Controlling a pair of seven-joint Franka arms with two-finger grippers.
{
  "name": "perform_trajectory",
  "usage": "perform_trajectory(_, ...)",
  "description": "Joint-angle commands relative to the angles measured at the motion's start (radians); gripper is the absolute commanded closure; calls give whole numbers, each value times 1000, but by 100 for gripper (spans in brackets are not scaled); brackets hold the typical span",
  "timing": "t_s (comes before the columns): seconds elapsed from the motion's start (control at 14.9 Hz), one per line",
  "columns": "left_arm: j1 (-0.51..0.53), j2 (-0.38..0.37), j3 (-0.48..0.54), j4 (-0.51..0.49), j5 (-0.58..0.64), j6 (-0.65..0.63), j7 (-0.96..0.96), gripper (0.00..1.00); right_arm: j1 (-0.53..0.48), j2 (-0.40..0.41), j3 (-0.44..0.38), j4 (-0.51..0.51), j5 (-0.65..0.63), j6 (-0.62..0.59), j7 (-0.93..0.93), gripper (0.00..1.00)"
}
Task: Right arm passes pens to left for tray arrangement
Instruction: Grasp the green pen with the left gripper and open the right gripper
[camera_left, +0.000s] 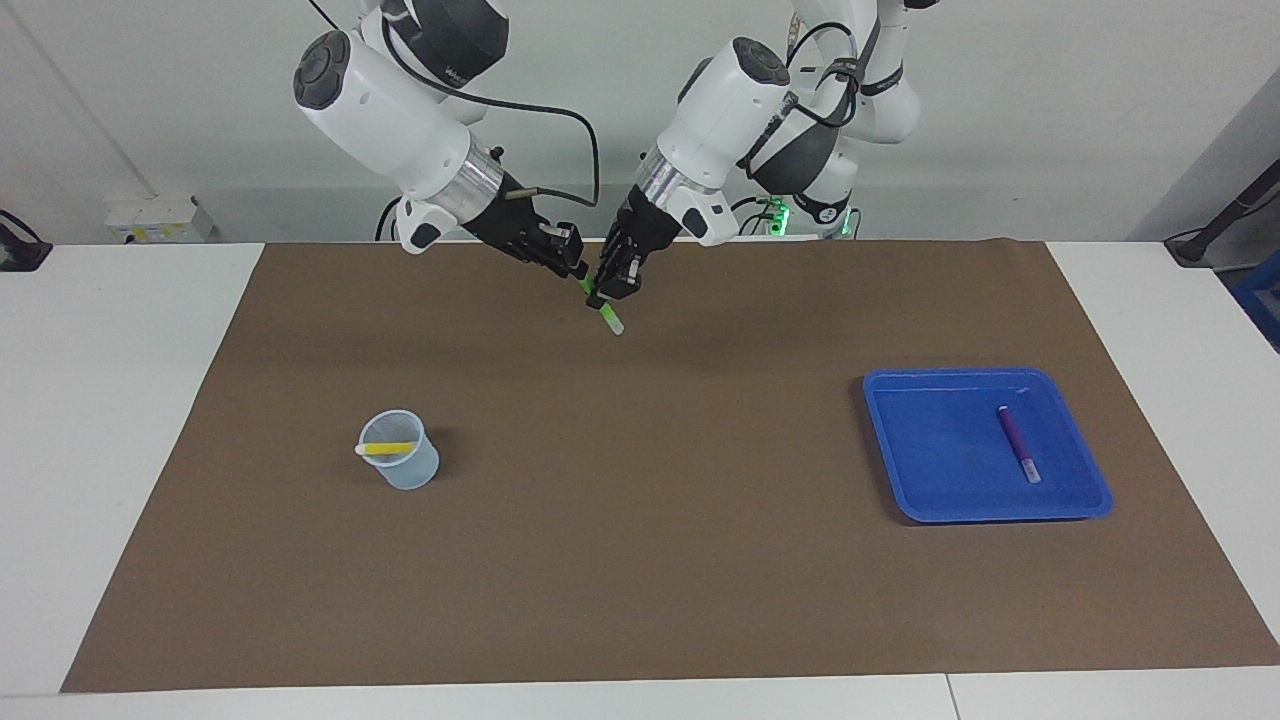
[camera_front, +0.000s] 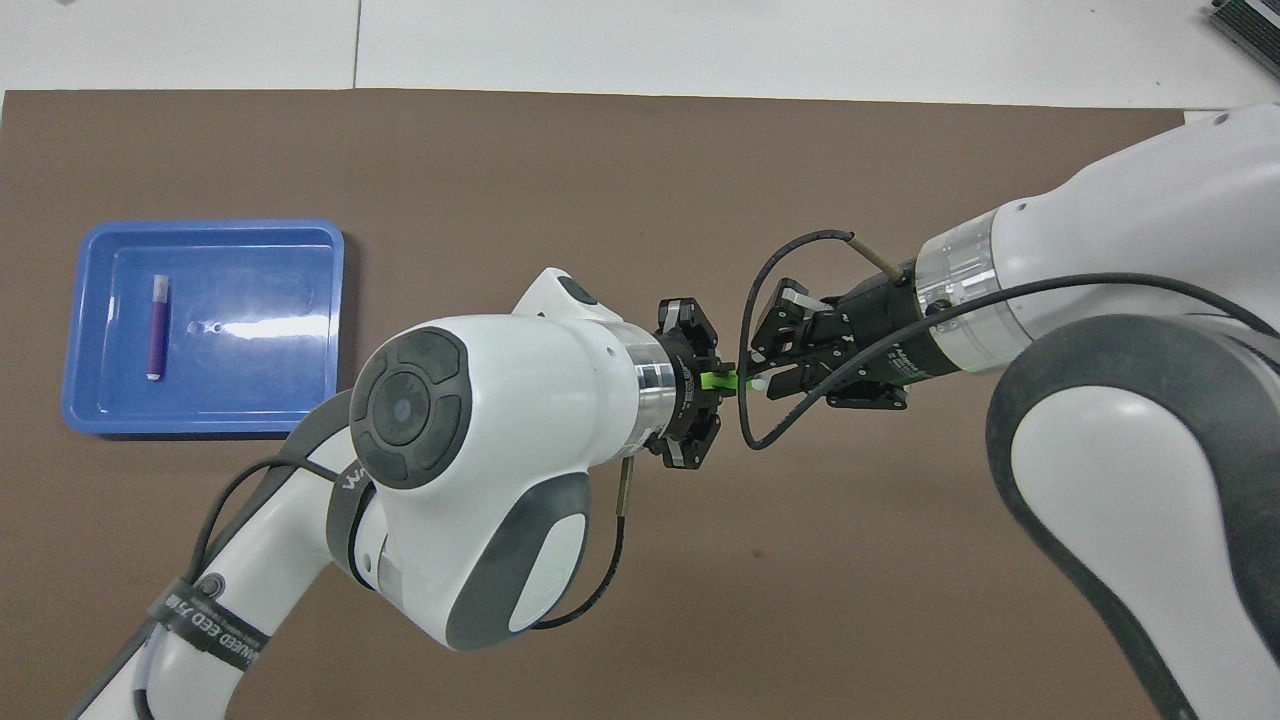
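Note:
My left gripper (camera_left: 612, 283) is shut on the green pen (camera_left: 608, 314) and holds it tilted in the air over the mat's middle, at the robots' end; the pen's pale end points down. My right gripper (camera_left: 573, 258) is right beside it with its fingers spread around the pen's upper end. In the overhead view the green pen (camera_front: 720, 380) shows between the left gripper (camera_front: 712, 385) and the right gripper (camera_front: 772, 355). The purple pen (camera_left: 1018, 443) lies in the blue tray (camera_left: 930, 450) toward the left arm's end. The yellow pen (camera_left: 388, 449) stands tilted in a cup.
The small translucent bluish cup (camera_left: 403, 470) stands on the brown mat (camera_left: 640, 560) toward the right arm's end; the right arm hides it in the overhead view. There the tray (camera_front: 250, 380) holds the purple pen (camera_front: 157, 327).

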Motion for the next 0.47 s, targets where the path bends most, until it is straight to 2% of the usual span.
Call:
perform_trajectory(0.0, -8, -28, 11, -24, 21, -13, 18, 100, -14, -21, 1, -16, 7, 16, -7, 27)
perform_trajectory(0.2, 0, -33, 13, -21, 107, -39, 70, 100, -25, -26, -14, -12, -63, 14, -81, 25)
perform_trajectory(0.4, 24, -39, 20, -19, 113, -114, 254, 100, -101, -35, -14, -28, -160, -1, -301, 25)
